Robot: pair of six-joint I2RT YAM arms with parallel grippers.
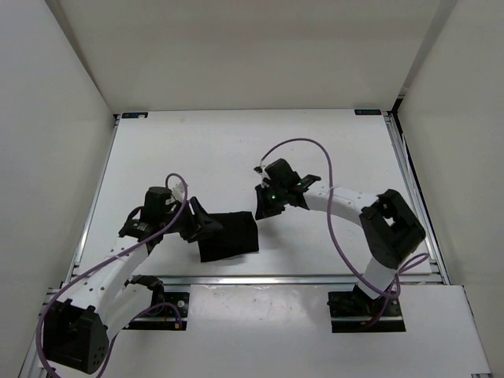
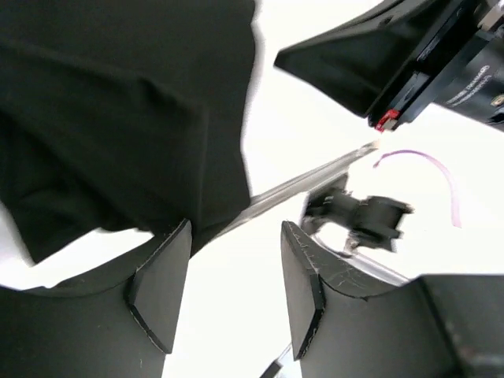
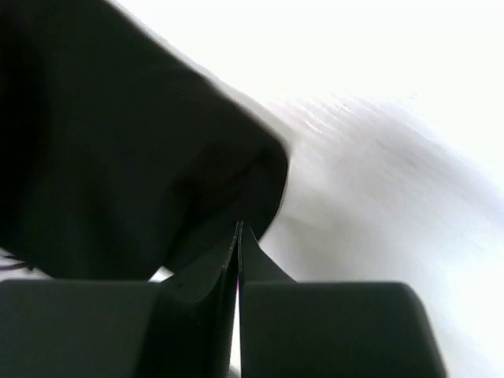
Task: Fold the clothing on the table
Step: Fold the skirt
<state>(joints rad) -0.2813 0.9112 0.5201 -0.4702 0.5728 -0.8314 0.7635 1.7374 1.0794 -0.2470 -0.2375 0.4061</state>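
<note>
- The right wrist view shows the clothing (image 3: 118, 142) only as a dark blur. The right fingers (image 3: 197, 315) are pressed shut against its edge, and we cannot tell whether they pinch any fabric.
- The left fingers (image 2: 161, 291) stand apart, holding nothing, just beside the clothing's other edge.
- We count one piece of clothing, folded compact on the desk (image 1: 197, 150) near its front edge, between two pairs of fingers.

White walls box me in: the left wall (image 1: 47, 157), the right wall (image 1: 465, 157), the far wall (image 1: 252, 47) at the back. At the far corners I see a left black tab (image 1: 134, 115) and a right black tab (image 1: 368, 113). A white board (image 1: 260, 327) lies along the near edge.
</note>
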